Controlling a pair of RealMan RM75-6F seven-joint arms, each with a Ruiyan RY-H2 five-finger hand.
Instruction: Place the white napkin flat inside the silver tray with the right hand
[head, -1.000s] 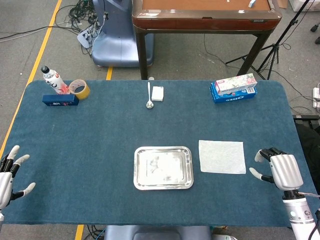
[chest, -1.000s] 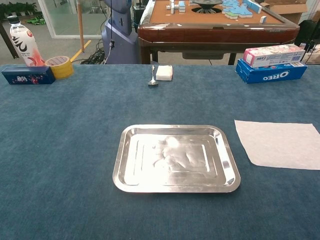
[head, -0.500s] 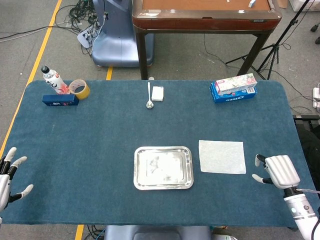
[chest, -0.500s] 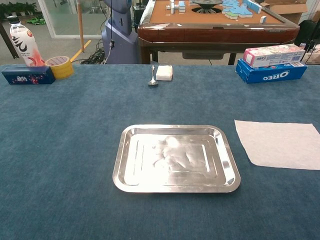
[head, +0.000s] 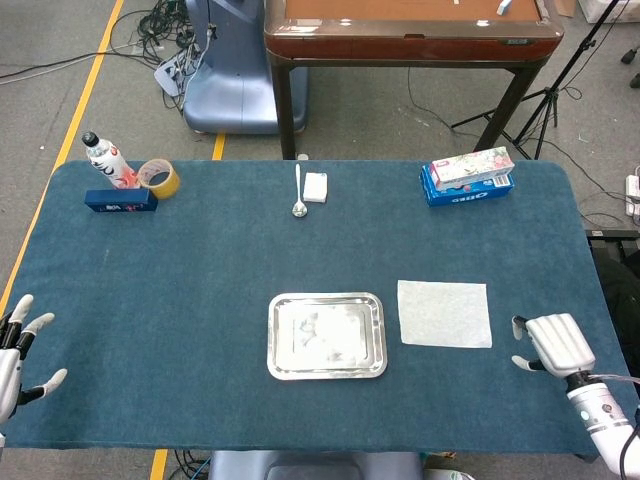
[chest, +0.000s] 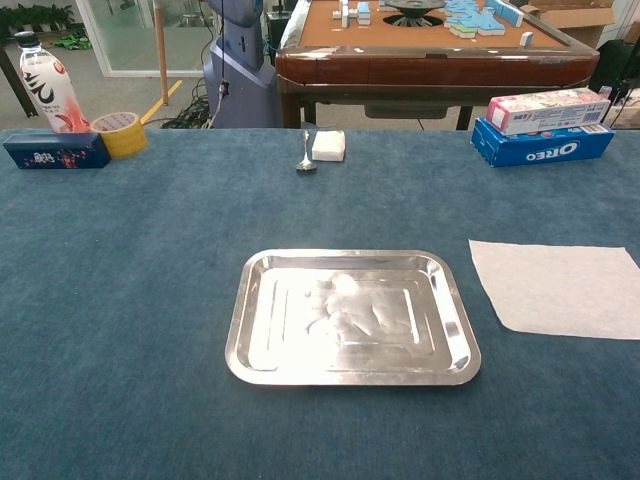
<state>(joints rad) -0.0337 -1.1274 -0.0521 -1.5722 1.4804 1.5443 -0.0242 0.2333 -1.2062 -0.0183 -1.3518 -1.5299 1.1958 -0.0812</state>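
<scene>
Two hands sit at the near edge of the table (head: 200, 250), both holding nothing. From the left: the left hand (head: 15, 355) has its fingers spread apart; a bottle (head: 105, 160), a tape roll (head: 159, 178) and a blue box (head: 120, 199) stand far behind. The silver tray (head: 327, 372) lies in the middle, the white napkin (head: 444, 313) flat just beside it. The right hand (head: 553, 344), fingers loosely curled, stays near the napkin, not touching.

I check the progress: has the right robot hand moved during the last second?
Yes. In the head view the right robot hand has drawn back toward the table's near edge, away from the white napkin.
</scene>
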